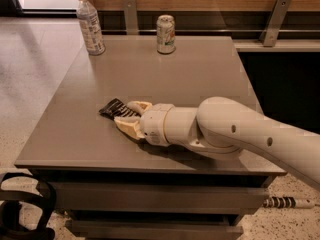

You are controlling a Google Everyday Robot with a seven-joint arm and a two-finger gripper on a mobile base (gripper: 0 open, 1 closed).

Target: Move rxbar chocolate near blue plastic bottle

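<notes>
The rxbar chocolate (111,107), a flat black bar with white stripes, lies on the grey table (165,74) toward its front left. My gripper (125,113) reaches in from the right, low on the table. Its two cream fingers (139,105) sit on either side of the bar's right end and are closed on it. The bar's left end sticks out past the fingertips. The blue plastic bottle (90,25), clear with a white cap and pale label, stands upright at the table's far left corner, well away from the bar.
A pale metal drink can (165,33) stands at the back of the table, right of the bottle. My white arm (235,131) crosses the table's front right. A wooden wall with metal brackets (272,21) runs behind the table. Black gear (25,209) is on the floor at the lower left.
</notes>
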